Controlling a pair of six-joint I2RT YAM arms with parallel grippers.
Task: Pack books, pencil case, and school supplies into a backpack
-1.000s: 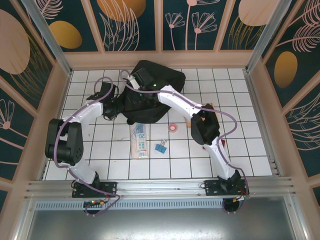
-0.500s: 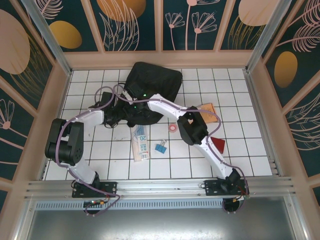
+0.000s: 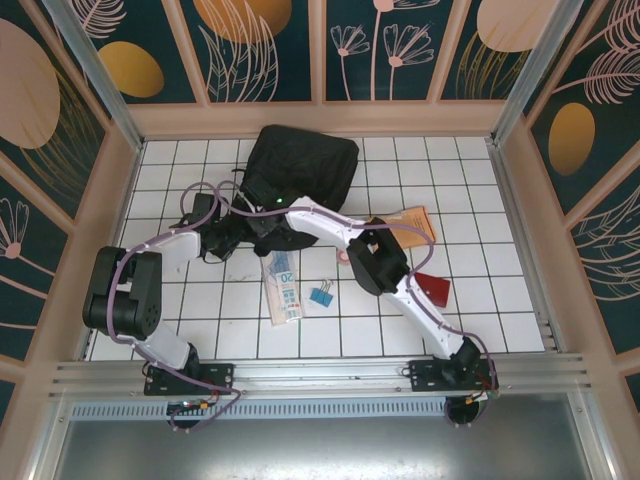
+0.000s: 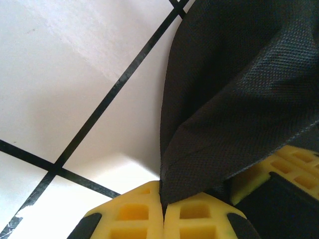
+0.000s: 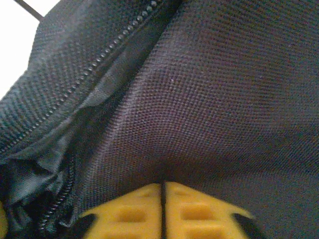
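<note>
Open tiles (image 3: 500, 190) far right and near left; backpack (image 3: 300, 168), pencil case (image 3: 282, 286), binder clip (image 3: 322, 296), left arm (image 3: 165, 236), right arm (image 3: 328, 222) mid-table.

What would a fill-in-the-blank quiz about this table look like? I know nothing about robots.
The pencil case bears the number ____. The binder clip beside it is ____ in colour. The left gripper is shut on the ____ fabric of the backpack. In the top view, the orange-brown book and the dark red book both lie to the ____ of the pencil case.
Missing words: 20; blue; black; right.
</note>
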